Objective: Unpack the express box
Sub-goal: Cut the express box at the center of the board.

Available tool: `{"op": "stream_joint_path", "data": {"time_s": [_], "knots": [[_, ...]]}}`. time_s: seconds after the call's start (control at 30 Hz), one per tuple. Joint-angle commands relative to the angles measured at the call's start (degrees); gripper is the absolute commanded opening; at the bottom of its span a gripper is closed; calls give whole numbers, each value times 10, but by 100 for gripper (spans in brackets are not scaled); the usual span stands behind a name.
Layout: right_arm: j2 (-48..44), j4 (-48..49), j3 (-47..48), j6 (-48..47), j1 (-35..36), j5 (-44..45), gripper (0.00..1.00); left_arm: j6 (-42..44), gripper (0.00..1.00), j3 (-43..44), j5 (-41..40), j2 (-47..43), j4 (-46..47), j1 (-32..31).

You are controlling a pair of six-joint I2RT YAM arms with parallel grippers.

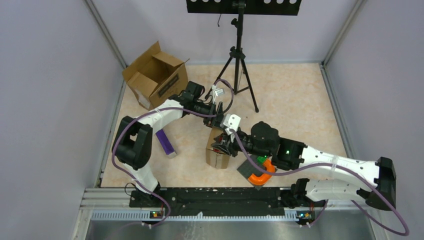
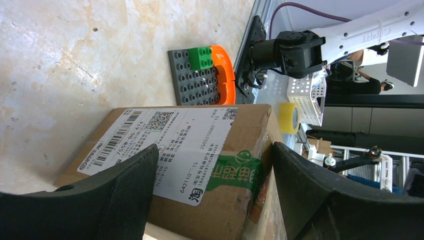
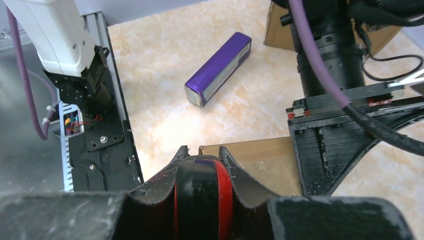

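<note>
A: Two grippers were at the express box [image 2: 240, 125]. The left gripper [image 2: 212, 150] was spread wide, box between its fingers [image 2: 115, 190], label facing it.
B: yep, and the right gripper [image 3: 202, 156] pinched a red-black tool [image 3: 202, 200], box lengthwise across its tips.

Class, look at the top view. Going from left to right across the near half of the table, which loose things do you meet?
purple box → parcel → brick plate
</note>
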Motion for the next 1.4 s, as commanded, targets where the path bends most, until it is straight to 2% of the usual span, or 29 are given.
{"op": "stream_joint_path", "data": {"time_s": [0.0,0.2,0.47,0.87,1.0,1.23,1.37], "knots": [[17,19,13,3,5,5,0,58,84,-36,-138,39,-28,-5],[7,17,13,6,5,4,0,60,83,-32,-142,42,-32,-3],[45,27,76,-31,5,-8,0,41,83,-37,-155,43,-20,-3],[71,16,61,-15,9,-15,0,37,83,-42,-165,43,-17,-2],[47,-20,82,-7,10,14,0,43,83,-37,-163,45,-21,7],[31,-142,214,-3,10,89,0,44,83,-26,-160,48,-19,17],[33,-228,248,36,9,203,0,28,82,-24,-186,50,-15,18]]}}
